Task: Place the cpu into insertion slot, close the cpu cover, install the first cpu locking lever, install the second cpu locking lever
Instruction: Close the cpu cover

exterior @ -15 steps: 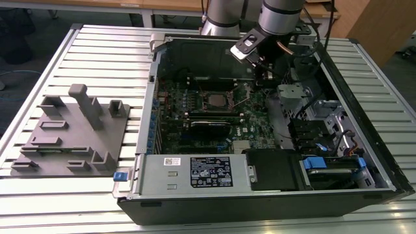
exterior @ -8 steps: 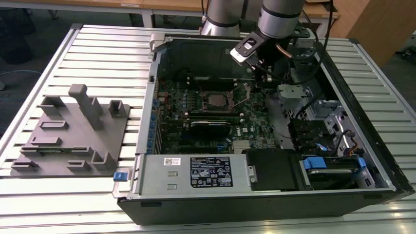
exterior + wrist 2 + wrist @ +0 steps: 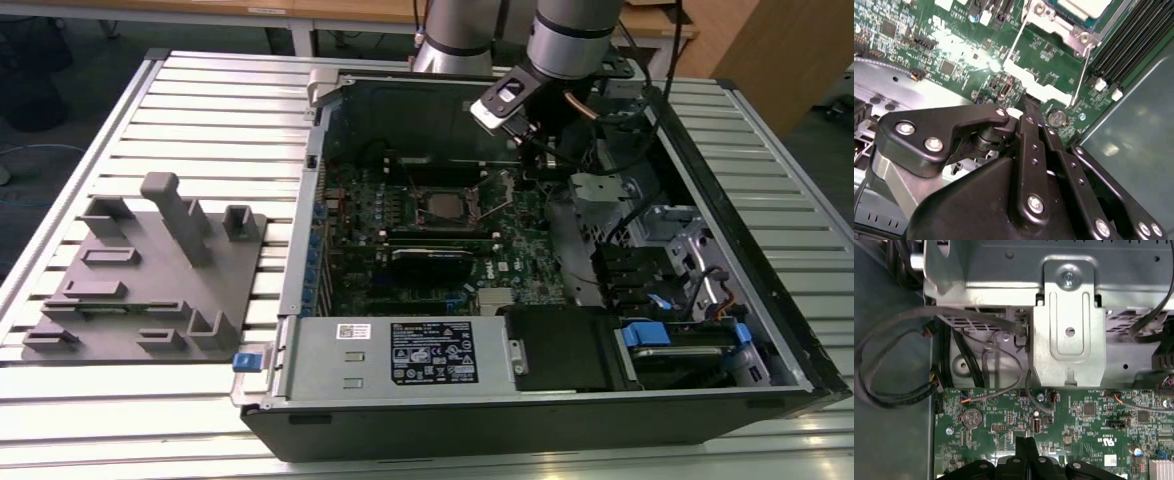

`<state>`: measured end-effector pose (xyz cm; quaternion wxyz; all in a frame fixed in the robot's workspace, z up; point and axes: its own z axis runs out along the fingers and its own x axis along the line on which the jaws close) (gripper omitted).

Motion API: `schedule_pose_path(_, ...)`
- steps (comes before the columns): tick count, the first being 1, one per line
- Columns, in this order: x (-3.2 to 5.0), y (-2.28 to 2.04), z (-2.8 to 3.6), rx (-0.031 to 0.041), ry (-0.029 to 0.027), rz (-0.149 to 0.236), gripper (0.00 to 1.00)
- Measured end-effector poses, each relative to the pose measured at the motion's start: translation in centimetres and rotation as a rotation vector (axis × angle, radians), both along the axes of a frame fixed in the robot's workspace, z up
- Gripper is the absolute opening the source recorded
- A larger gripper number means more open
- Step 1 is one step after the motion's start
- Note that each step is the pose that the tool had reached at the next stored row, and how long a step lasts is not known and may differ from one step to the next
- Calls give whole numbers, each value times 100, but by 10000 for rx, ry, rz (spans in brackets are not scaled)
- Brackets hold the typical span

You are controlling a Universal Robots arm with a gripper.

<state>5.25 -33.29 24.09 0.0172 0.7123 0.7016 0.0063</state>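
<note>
In the exterior view the insertion slot (image 3: 447, 207) sits mid-board inside the open computer case. The second wrist view shows the cpu (image 3: 1081, 6) as a pale metal square lying in the slot, with the silvery cpu cover (image 3: 1054, 22) framing it. Two thin wire locking levers (image 3: 1013, 45) (image 3: 1081, 75) run out from the socket's corners over the green board. My gripper (image 3: 541, 158) (image 3: 1026, 120) (image 3: 1026, 442) hovers to the side of the socket, towards the exterior view's right. Its fingers are shut together with nothing between them.
A grey fixture block (image 3: 147, 270) stands on the slatted table at the exterior view's left. Inside the case are the labelled power supply (image 3: 427, 350), a black card (image 3: 427, 262), memory slots (image 3: 1124, 55), a metal bracket (image 3: 1069, 330), loose cables (image 3: 884, 375) and a coin cell (image 3: 970, 417).
</note>
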Motion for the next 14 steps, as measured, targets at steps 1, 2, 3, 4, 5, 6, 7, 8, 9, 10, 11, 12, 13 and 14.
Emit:
schedule_pose_path(1,-22,0,-1,2,-14,0,10)
schedule_pose_path(2,-46,0,-2,3,-28,-1,10)
schedule_pose_path(3,-75,0,-2,5,-46,-1,10)
schedule_pose_path(4,-105,0,-3,6,-63,1,10)
schedule_pose_path(5,-139,0,-4,7,-80,-2,10)
schedule_pose_path(6,-174,0,-4,7,-99,-1,10)
schedule_pose_path(7,-210,0,-4,7,-121,0,10)
schedule_pose_path(8,-249,-1,-4,7,-144,-2,10)
schedule_pose_path(9,-282,-1,-5,9,-164,0,10)
schedule_pose_path(10,-317,-1,-5,10,-185,-1,10)
schedule_pose_path(11,-353,0,-6,12,-207,-1,10)
schedule_pose_path(12,-389,0,-6,13,-231,0,10)
schedule_pose_path(13,-429,0,-7,15,-258,-2,10)
schedule_pose_path(14,-464,0,-8,17,-284,-1,10)
